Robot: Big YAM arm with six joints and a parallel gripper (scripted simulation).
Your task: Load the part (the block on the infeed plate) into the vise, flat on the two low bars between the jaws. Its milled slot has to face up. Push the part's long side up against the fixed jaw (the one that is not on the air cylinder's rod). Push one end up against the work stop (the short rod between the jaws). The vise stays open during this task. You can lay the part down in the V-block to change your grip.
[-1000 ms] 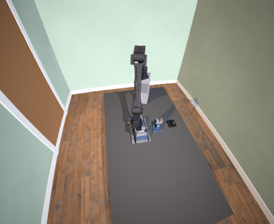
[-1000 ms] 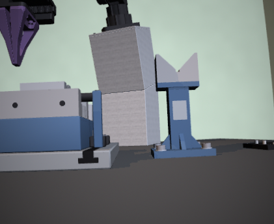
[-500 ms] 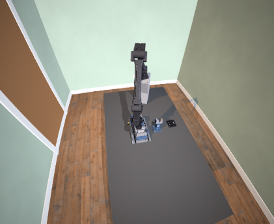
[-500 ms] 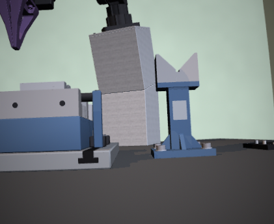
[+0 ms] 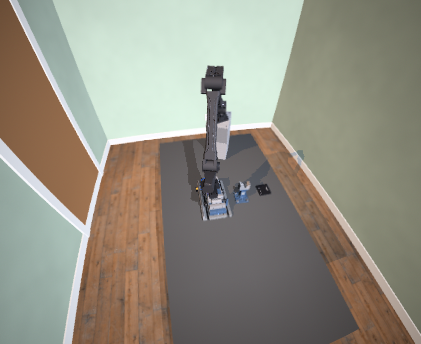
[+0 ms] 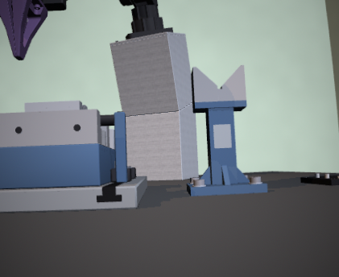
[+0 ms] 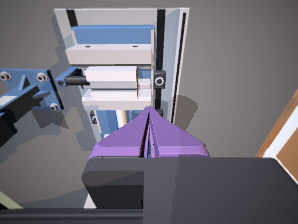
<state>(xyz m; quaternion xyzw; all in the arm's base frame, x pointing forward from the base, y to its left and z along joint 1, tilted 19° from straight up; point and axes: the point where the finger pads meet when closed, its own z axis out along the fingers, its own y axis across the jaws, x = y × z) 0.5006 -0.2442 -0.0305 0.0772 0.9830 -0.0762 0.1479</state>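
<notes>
The part [image 7: 111, 77], a light grey block, lies flat in the vise [image 5: 216, 205] [image 6: 45, 165] between the two pale jaws. In the wrist view its left end meets a short dark rod [image 7: 75, 80]. I cannot tell whether its slot faces up. My gripper [image 7: 149, 112] [image 6: 18, 55] [image 5: 209, 191] has purple fingers. It is shut on nothing and hangs above the vise, clear of the part, on the near side in the wrist view.
The blue V-block stand [image 6: 220, 133] [image 5: 241, 192] is right of the vise and is empty. The black infeed plate [image 6: 327, 179] [image 5: 263, 189] lies further right with nothing on it. The arm's grey pedestal [image 6: 158, 121] stands behind the vise.
</notes>
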